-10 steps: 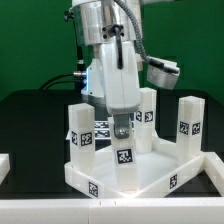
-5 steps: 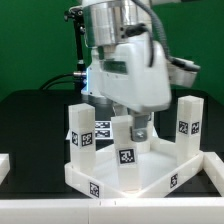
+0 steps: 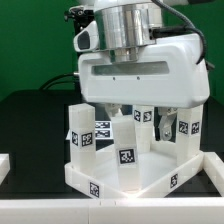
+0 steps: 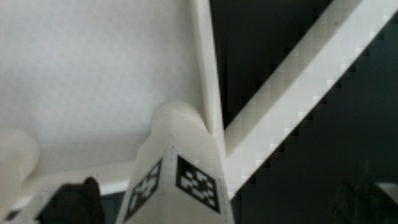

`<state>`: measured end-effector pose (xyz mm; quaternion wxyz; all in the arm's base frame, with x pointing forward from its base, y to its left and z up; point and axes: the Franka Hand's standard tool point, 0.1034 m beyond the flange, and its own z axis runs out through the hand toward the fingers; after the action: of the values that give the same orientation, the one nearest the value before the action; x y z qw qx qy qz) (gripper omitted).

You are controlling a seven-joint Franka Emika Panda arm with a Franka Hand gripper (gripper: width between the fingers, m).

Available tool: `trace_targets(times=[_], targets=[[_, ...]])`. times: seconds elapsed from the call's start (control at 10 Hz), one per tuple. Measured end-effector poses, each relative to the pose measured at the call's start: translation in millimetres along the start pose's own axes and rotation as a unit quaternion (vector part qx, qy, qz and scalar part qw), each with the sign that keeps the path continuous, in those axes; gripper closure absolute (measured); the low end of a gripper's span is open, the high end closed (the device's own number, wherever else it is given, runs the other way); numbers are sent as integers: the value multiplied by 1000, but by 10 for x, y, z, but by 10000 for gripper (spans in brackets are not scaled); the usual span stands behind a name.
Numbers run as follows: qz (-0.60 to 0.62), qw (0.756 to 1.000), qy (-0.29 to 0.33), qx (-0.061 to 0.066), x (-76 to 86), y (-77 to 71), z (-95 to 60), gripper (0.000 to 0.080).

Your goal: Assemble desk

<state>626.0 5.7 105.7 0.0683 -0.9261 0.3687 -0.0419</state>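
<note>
The desk (image 3: 125, 160) lies upside down on the black table (image 3: 30, 120), in the middle of the exterior view, its rimmed tabletop (image 3: 150, 178) flat on the surface and the block legs standing up from the corners. The near leg (image 3: 124, 150) and the leg on the exterior view's left (image 3: 82, 135) stand upright with their square tags showing; the leg on the exterior view's right (image 3: 186, 120) is partly behind the arm. The gripper (image 3: 150, 117) hangs low over the far part of the tabletop, its wide white body leaving most of it in view. One grey finger (image 3: 165, 126) shows beside a rear leg, the jaws spread wide apart with nothing between them. In the wrist view a tagged leg (image 4: 187, 170) rises from the white panel.
</note>
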Motion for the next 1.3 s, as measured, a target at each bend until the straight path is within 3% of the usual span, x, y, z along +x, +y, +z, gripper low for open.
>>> trace_targets(times=[0.2, 0.4, 0.7, 0.8, 0.9, 1.1, 1.3], targets=[[-151, 988, 11, -11, 49, 44, -6, 150], [-307, 951, 9, -28, 87, 60, -27, 150], [-357, 933, 9, -33, 100, 75, -25, 150], [-341, 940, 10, -33, 100, 76, -23, 284], [-333, 942, 10, -33, 100, 76, -22, 284], [-255, 966, 12, -31, 97, 75, -19, 516], [-186, 982, 14, -30, 100, 74, -23, 515]])
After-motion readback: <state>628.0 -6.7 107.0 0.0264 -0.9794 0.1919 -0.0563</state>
